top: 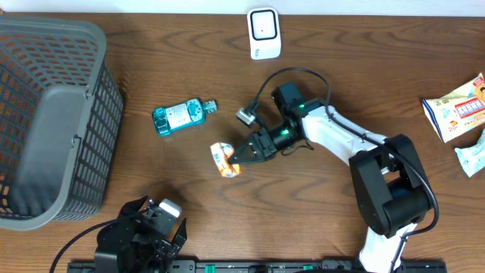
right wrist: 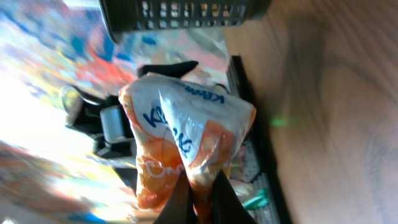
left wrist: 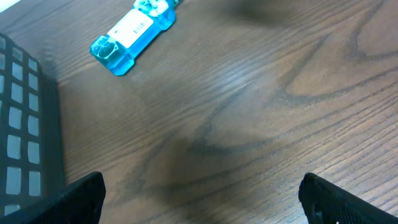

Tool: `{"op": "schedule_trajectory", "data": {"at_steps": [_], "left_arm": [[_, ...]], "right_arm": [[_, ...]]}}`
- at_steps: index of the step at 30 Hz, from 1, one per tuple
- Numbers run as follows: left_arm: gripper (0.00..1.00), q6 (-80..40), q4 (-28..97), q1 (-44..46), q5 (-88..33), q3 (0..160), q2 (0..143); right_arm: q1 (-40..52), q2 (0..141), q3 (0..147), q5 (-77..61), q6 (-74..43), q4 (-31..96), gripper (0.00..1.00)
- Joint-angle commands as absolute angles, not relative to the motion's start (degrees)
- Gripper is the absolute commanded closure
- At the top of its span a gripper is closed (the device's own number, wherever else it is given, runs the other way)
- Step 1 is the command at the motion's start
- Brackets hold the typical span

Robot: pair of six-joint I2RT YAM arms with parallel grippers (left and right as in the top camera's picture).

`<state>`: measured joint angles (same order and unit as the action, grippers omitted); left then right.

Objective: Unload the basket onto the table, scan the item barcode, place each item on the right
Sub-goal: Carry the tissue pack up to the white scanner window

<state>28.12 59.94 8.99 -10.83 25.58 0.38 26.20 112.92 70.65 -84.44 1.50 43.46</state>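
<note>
While right fingers [right wrist: 179, 208] clamp the packet [top: 224, 159] over the bench [top: 303, 205] middle, well apart from the scanner [top: 264, 33] at the far edge | left fingers [left wrist: 81, 196] apart, idle near the front edge | pickup looks done; presenting barcode to scanner not yet done

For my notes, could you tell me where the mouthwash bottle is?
Overhead, the mouthwash bottle lies left of centre, between the gray basket and the orange packet.
</note>
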Motion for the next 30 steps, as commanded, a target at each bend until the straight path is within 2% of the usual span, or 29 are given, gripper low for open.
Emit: {"op": "schedule_trajectory", "data": {"at_steps": [1, 5, 7, 8, 14, 19, 22, 25, 26, 28, 30], "left_arm": [[0.01, 28.7, 60.6, 8.8, -10.1, 25.4, 0.4], [0.01, 28.7, 60.6, 8.8, -10.1, 25.4, 0.4], [0.01, 28.7, 60.6, 8.8, -10.1, 25.4, 0.4], [0.01, 28.7, 60.6, 8.8, -10.1, 25.4, 0.4], [0.01, 28.7, 60.6, 8.8, -10.0, 25.4, 0.4], [0.01, 28.7, 60.6, 8.8, -10.1, 25.4, 0.4], [0.01, 28.6, 60.6, 8.8, -10.1, 25.4, 0.4], [0.01, 28.7, 60.6, 8.8, -10.1, 25.4, 0.4], [0.01, 28.7, 60.6, 8.8, -10.1, 25.4, 0.4], [0.01, 28.7, 60.6, 8.8, -10.0, 25.4, 0.4], [0.01, 28.7, 60.6, 8.8, -10.1, 25.4, 0.4]], "right_arm": [[23.2, 111.9, 70.4, -86.8, 18.7, 54.5, 0.99], [20.3, 111.9, 70.4, -78.0, 39.4, 75.8, 0.99], [19.1, 111.9, 70.4, -76.4, 54.0, 88.1, 0.99], [18.6, 111.9, 70.4, -76.6, 65.1, 96.5, 0.99], [18.5, 110.1, 70.0, -77.0, 73.1, 96.7, 0.98], [18.3, 110.0, 70.1, -79.0, 72.0, 91.1, 0.98], [18.0, 110.0, 70.5, -78.9, 64.5, 84.0, 0.98], [17.6, 110.0, 71.2, -73.5, 47.8, 70.5, 0.99], [17.6, 110.0, 71.3, -67.6, 36.8, 63.1, 0.98], [18.1, 110.0, 71.3, -45.0, 6.7, 49.3, 0.99], [19.6, 109.9, 71.5, -18.3, -14.5, 46.9, 0.99]]}}
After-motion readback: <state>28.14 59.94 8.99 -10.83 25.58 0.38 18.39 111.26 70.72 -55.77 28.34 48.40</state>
